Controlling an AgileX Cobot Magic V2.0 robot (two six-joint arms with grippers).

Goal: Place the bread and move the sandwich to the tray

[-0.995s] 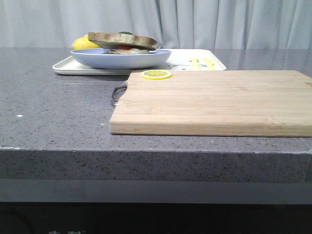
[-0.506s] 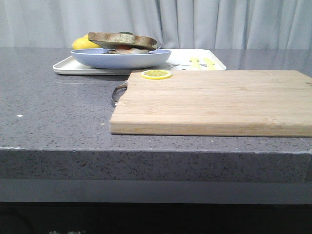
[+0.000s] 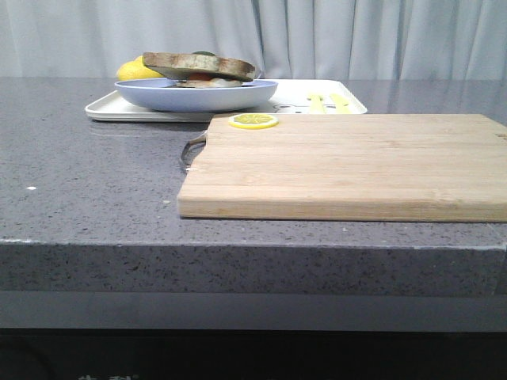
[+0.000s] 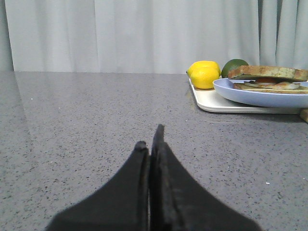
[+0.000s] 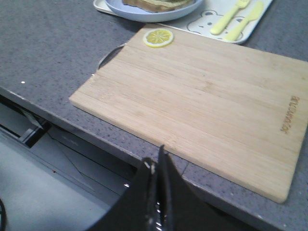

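Both grippers, left [image 4: 153,144] and right [image 5: 156,166], sat closed and empty; I judged the sandwich [image 3: 200,69] soft, loose-stacked, best carried by its stiff plate [image 3: 238,95] rim.

Nothing visibly changed, though the sandwich [image 3: 200,70] looks perhaps marginally shifted.

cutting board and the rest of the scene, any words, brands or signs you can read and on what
Cutting board: a line of dark lettering burned in near its edge, too small and blurred to read.
Tray: a bear outline and yellow cutlery marks, no words.
Cabinet front below the table: pale characters cut off by the frame, unreadable.
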